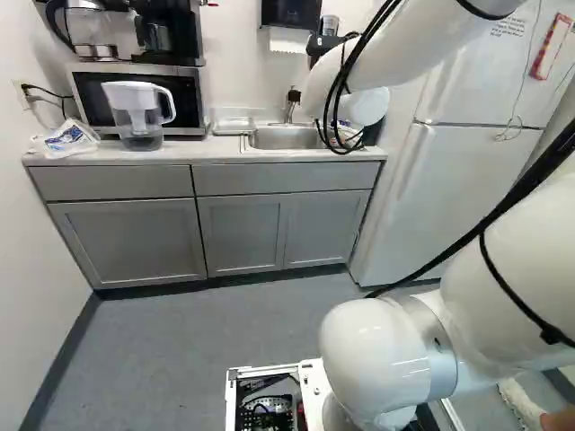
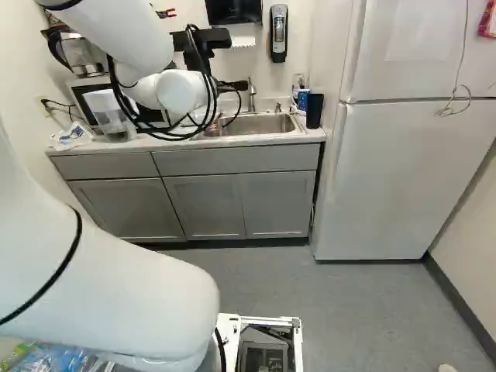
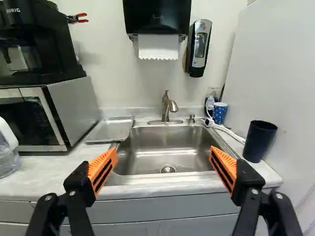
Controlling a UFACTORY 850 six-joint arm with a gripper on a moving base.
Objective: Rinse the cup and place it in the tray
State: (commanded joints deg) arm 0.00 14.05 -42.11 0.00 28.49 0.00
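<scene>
The dark blue cup stands upright on the bench, right of the sink, ahead and to the right of the jaws, touching neither pad. A smaller patterned cup stands farther back; which is meant, I cannot tell. The tray lies left of the sink. The jaws are spread wide, nothing between them. The arm reaches forward, its wrist high by the bench. In the base views, wrist and cables largely hide the jaws.
</scene>
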